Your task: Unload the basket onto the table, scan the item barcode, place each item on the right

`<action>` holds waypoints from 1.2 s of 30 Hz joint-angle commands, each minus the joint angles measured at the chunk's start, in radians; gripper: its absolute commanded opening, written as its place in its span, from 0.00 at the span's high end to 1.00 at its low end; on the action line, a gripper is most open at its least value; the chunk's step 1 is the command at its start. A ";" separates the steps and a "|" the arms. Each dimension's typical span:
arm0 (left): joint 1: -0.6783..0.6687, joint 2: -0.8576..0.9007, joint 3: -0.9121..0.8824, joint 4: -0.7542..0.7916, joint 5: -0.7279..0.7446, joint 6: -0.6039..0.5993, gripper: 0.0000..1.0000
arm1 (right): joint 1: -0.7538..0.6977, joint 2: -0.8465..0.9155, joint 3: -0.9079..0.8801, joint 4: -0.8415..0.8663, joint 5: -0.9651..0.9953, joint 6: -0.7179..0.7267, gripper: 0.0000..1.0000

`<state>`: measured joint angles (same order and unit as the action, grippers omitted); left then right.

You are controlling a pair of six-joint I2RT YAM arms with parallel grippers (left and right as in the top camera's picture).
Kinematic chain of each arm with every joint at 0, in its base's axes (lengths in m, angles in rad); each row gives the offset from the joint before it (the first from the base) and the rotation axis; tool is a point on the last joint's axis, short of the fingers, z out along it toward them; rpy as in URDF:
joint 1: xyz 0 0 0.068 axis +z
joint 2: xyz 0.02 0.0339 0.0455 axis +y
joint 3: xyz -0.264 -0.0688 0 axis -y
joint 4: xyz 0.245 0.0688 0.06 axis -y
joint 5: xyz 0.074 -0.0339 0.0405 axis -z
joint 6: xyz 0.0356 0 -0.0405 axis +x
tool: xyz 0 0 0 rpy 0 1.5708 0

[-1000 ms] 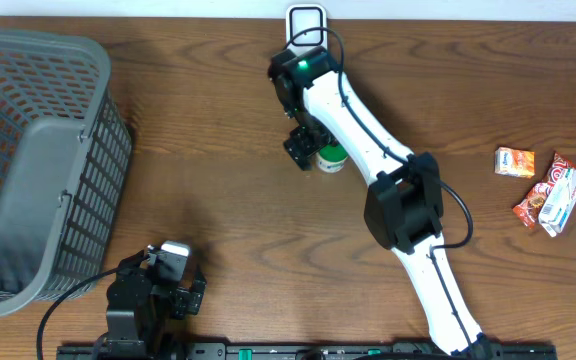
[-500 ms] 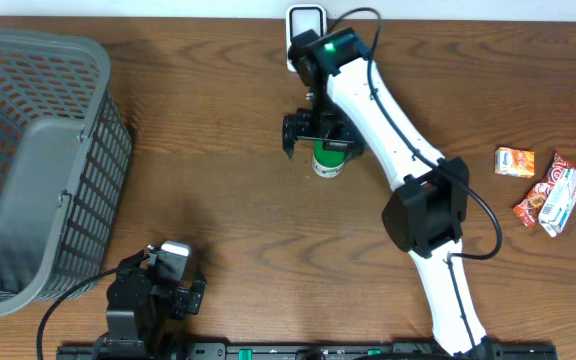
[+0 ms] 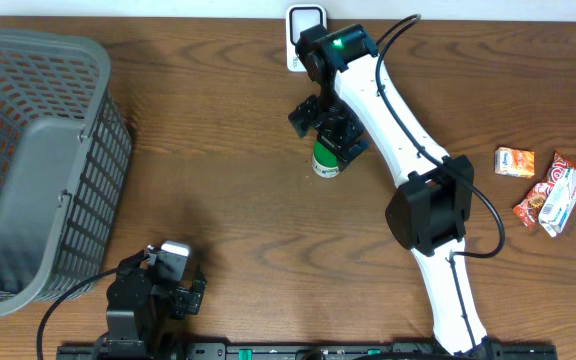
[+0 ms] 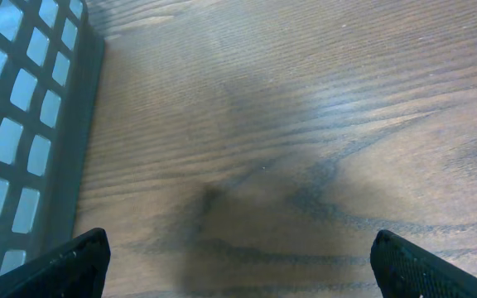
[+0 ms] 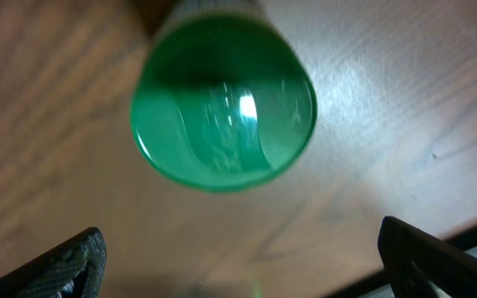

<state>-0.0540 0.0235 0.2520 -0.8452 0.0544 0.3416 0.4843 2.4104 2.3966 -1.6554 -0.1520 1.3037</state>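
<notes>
Right gripper [image 3: 330,130] spread wide, grasping nothing, poised directly above round green-lidded plastic container [image 5: 222,103] upright on brown wooden table [image 3: 218,180].

White right arm [image 3: 386,115] has black joints, cable, right pincer [image 3: 330,132].

Under the right gripper [image 3: 328,130], jaws wide: round green plastic cap of a small bottle [image 5: 222,103] straight below the gap, bare wood either side of it. White rectangular device [image 3: 306,20] close beside its wrist. Ahead of the left gripper [image 4: 255,269], jaws wide: bare brown wooden table [image 4: 305,124]. Grey plastic lattice basket [image 4: 23,141] walls off its left.
</notes>
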 commanded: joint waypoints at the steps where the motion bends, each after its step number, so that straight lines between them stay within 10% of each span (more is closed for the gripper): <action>1: 0.004 -0.005 -0.017 -0.044 0.006 0.002 0.02 | -0.012 -0.016 -0.052 0.041 0.068 0.079 0.01; 36: 0.004 -0.005 -0.017 -0.044 0.006 0.002 0.02 | -0.025 -0.016 -0.406 0.344 0.108 0.098 0.14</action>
<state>-0.0540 0.0235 0.2520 -0.8452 0.0544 0.3416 0.4595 2.4081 2.0357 -1.3354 -0.0319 1.3808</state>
